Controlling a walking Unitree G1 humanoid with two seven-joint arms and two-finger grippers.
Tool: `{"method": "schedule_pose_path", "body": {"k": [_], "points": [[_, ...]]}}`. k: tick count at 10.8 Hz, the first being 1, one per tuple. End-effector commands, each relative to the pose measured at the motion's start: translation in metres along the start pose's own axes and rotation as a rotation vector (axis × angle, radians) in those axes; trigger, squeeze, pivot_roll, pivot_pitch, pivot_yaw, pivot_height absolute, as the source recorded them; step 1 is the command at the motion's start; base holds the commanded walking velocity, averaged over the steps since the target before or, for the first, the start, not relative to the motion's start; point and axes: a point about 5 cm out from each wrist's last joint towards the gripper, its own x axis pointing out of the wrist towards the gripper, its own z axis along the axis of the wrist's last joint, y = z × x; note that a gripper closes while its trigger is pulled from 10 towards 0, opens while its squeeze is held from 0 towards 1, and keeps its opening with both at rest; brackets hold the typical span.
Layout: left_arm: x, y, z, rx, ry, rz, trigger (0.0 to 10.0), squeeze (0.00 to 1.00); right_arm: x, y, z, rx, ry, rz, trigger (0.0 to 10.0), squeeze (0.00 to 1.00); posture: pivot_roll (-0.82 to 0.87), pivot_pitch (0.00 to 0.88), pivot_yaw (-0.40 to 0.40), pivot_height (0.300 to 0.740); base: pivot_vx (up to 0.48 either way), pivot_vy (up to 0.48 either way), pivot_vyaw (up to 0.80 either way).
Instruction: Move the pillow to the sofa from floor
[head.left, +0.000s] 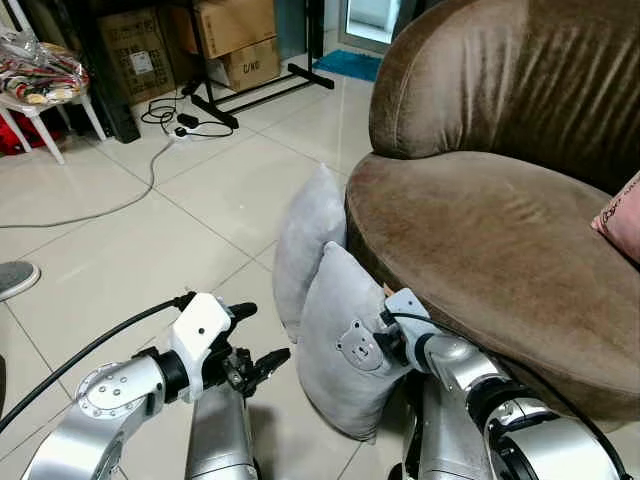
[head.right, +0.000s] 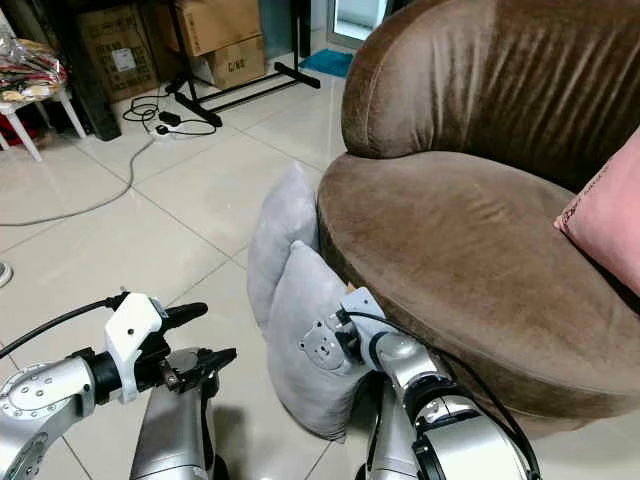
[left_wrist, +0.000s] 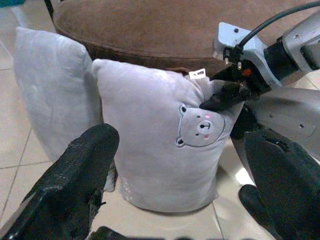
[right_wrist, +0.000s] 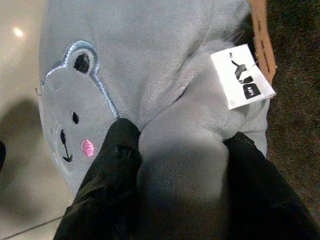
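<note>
Two grey pillows stand on the tiled floor, leaning against the front of the brown sofa (head.left: 480, 230). The near pillow (head.left: 340, 385) carries a bear-face patch (left_wrist: 200, 127) and a white tag (right_wrist: 242, 75). My right gripper (head.left: 385, 335) is shut on a fold of plush at this pillow's upper corner, next to the sofa edge; the pinch is seen close up in the right wrist view (right_wrist: 182, 150). My left gripper (head.left: 262, 333) hangs open just left of the near pillow, not touching it. The far pillow (head.left: 305, 240) stands behind it, untouched.
A pink cushion (head.left: 622, 215) lies at the sofa's right end. Cardboard boxes (head.left: 235, 30), a black stand (head.left: 250, 90), a power strip with a cable (head.left: 110, 205) and a white chair (head.left: 40, 80) are at the back left. A shoe (head.left: 15, 275) sits at the left edge.
</note>
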Motion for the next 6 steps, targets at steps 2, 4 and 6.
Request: {"method": "schedule_pose_path", "body": {"k": [2, 4, 6], "points": [[0.004, -0.003, -0.002, 0.001, 0.007, -0.012, 10.0, 0.0, 0.001, 0.008, -0.014, 0.007, 0.049, 0.034, 0.0, 0.0, 0.04, 0.0, -0.002, 0.446, 0.0, 0.0, 0.0], [0.002, -0.003, -0.006, -0.007, 0.021, 0.003, 10.0, 0.0, 0.002, 0.011, -0.011, -0.014, 0.045, 0.058, 0.0, 0.0, 0.04, 0.0, -0.009, 0.446, 0.0, 0.0, 0.0], [-0.001, -0.004, -0.012, -0.033, 0.036, 0.023, 10.0, 0.0, 0.001, 0.009, -0.008, -0.014, 0.028, 0.072, 0.0, 0.0, 0.03, 0.0, 0.007, 0.446, 0.0, 0.0, 0.0]]}}
